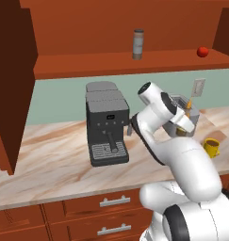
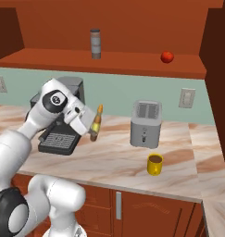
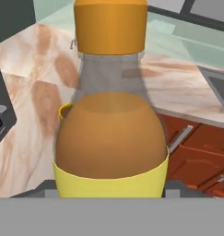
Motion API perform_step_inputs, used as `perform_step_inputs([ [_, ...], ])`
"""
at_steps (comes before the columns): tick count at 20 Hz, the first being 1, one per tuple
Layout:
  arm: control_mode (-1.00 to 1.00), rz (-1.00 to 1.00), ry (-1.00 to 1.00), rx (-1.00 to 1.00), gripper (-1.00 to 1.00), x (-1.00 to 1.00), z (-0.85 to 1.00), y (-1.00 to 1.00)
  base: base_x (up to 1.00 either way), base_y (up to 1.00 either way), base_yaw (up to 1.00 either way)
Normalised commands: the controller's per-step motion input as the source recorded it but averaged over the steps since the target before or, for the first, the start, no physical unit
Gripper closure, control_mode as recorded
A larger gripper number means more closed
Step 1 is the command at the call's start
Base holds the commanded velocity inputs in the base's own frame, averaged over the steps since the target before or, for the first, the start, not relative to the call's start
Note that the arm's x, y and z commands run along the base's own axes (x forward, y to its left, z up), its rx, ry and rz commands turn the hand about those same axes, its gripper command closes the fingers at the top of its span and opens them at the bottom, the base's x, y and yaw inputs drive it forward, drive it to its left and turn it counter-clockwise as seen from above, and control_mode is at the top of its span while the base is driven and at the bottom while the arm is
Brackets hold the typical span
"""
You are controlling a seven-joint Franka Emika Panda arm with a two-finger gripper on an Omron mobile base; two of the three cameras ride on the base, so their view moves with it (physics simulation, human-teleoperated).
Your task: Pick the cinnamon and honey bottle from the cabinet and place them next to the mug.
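Right now I have the honey bottle (image 2: 96, 122) pinched in the gripper (image 2: 91, 128), held in the air above the marble counter (image 2: 109, 157), tilted a little with its yellow pointed cap uppermost. From the hand camera the honey bottle (image 3: 111, 115) sits squarely between the two fingers, amber contents below a clear neck and an orange-yellow cap; the finger tips themselves are mostly hidden behind it.

From the right base camera I see the bottle hanging just to the right of the dark espresso machine (image 2: 63, 125), well apart from the mug (image 2: 154, 164), which stands on the counter in front of the grey toaster (image 2: 146, 123). From the left base camera the mug (image 1: 211, 147) is at the far right of the counter, and my arm covers most of the toaster (image 1: 182, 110).

Up in the cabinet (image 2: 132, 28), the cinnamon (image 2: 95, 44) stands upright on the shelf, with a small red round fruit (image 2: 167, 57) further along to its right. The left camera shows the cinnamon (image 1: 138, 44) too, and drawers with silver handles (image 1: 114, 201) below the counter.
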Motion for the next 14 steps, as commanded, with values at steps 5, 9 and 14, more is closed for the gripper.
perform_step_inputs([
  [5, -1.0, 0.0, -0.08, -0.14, 1.0, 0.0, -0.6, 0.0, 0.0, 0.0, 0.0],
  [9, -1.0, 0.0, -0.1, -0.11, 1.0, 0.0, -0.42, -0.04, 0.0, 0.0, 0.0],
  [14, -1.0, 0.0, -0.04, -0.1, 1.0, 0.01, -0.25, -0.2, 0.0, 0.0, 0.0],
])
